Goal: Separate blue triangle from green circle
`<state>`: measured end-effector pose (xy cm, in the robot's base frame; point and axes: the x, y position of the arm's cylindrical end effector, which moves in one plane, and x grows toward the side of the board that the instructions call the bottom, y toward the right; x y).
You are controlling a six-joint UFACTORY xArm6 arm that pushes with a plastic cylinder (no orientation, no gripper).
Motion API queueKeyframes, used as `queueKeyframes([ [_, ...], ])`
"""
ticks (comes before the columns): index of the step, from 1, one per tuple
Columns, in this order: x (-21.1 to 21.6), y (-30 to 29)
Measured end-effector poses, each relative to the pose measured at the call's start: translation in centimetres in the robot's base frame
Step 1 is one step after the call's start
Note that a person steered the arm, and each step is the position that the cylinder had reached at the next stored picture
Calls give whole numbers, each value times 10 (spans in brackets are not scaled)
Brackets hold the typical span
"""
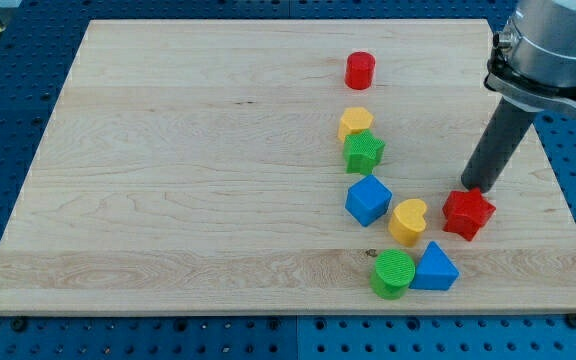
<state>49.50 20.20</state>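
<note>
The blue triangle [434, 269] lies near the board's bottom edge, right of centre. The green circle [393, 273] touches its left side. My tip [472, 187] is at the end of the dark rod, just above the red star [467, 213] and touching or nearly touching its top. The tip is above and to the right of the blue triangle, with the red star between them.
A yellow heart [408, 220] lies just above the green circle. A blue cube [368, 199], a green star [364, 152], a yellow block [356, 123] and a red cylinder [359, 70] run up the view. The wooden board [168, 180] ends close below the pair.
</note>
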Motion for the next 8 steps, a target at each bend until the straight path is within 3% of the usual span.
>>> queueKeyframes([
  [4, 14, 52],
  [7, 115, 79],
  [8, 122, 66],
])
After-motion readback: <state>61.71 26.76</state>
